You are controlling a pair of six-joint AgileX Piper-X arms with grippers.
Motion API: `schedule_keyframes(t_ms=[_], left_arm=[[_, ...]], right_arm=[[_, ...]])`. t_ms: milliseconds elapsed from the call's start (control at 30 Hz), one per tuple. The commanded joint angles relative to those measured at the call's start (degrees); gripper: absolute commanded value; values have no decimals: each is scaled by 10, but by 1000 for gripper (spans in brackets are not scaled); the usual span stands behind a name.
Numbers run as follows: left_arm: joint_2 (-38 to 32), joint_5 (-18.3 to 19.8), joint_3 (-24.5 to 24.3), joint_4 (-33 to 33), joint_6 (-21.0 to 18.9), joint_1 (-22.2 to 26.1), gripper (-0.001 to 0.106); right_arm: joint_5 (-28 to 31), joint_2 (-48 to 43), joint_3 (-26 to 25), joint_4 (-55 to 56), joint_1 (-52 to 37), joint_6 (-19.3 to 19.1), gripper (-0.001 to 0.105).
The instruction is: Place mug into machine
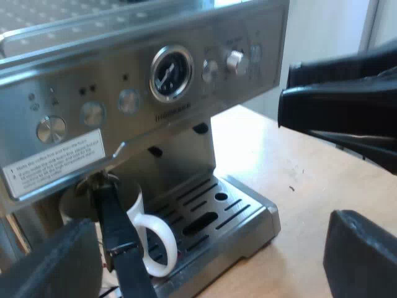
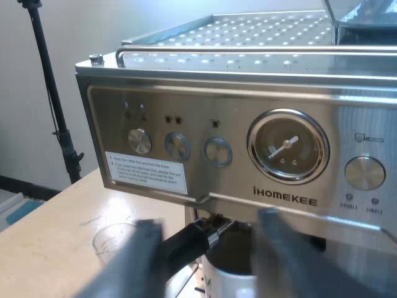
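Step status: placement looked essentially done. The mug (image 1: 139, 217) stood upright on the drip tray (image 1: 214, 205) of the espresso machine (image 1: 124, 74), directly under the metal holder locked into the front. The mug's loop faced outward, just beside the holder's dark handle (image 1: 118, 230) (its red end wasn't visible).

Left gripper (image 1: 208, 254): released, fingers spread wide, nothing between them, hovering off the tray's front edge and apart from the mug.

Right gripper (image 2: 209, 220): also released. Its two fingers were parted in front of the machine with the mug's rim seen between them. I judged it wasn't gripping, since the left wrist view showed no finger touching the mug.

A measuring glass (image 2: 113, 239) seemed to sit on the table beside the machine, well apart from the mug.

Next move, as I read it: pull both arms straight away from the machine front. That calls for keeping the fingers wide and clear of the mug's loop and the holder handle, since either would snag easily. It would also be worth confirming the mug was centred under the holder.
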Motion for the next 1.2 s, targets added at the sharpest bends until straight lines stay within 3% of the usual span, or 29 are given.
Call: schedule_keyframes(t_ms=[33,67,733,1200], left_arm=[[-2,-12,-3,-11,-3,-3,80],[-2,-12,-3,-11,-3,-3,80],[-2,-12,-3,-11,-3,-3,80],[-2,-12,-3,-11,-3,-3,80]], right_arm=[[3,-4,-1,-4,2,-10,8],[0,-4,-1,-4,2,-10,0],[-25,9,-5,-5,2,-10,0],[-26,102,-50,-52,1,-10,0]])
